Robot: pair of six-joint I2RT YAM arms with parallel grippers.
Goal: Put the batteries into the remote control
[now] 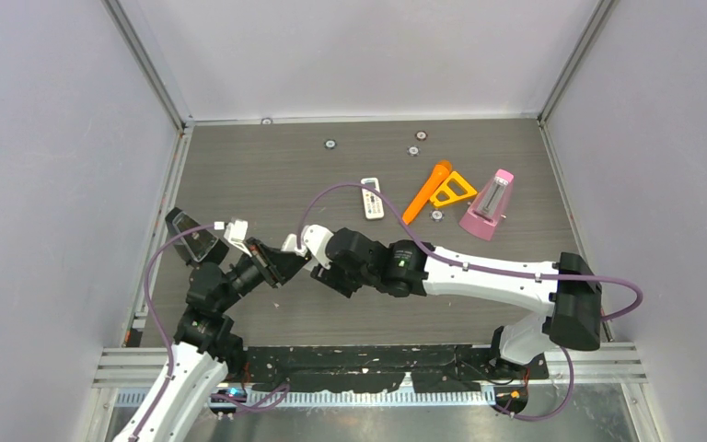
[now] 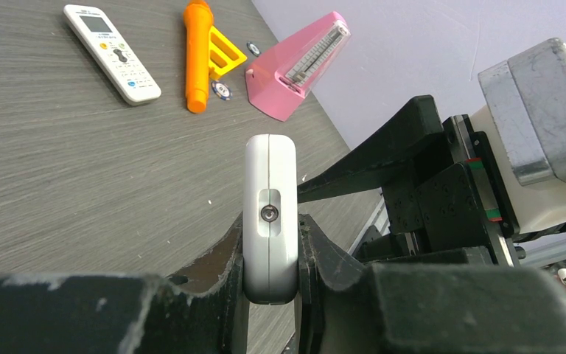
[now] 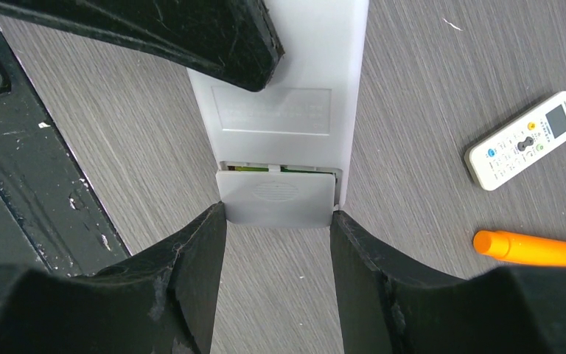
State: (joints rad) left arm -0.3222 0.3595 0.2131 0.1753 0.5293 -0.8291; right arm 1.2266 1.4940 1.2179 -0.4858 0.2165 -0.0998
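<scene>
Cover-sliding step: left gripper (image 2: 269, 254) clamps the remote (image 2: 269, 173), right gripper (image 3: 276, 221) pinches its battery cover (image 3: 276, 195) mid-frame; next, push it squarely along

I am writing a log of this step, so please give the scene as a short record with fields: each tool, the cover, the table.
left tool: shut on the white remote, held on edge
right tool: shut on the battery cover, one finger at each side
cover: slid partly out, narrow gap, something green inside
on table: second remote, orange marker, yellow triangle, pink metronome
</scene>
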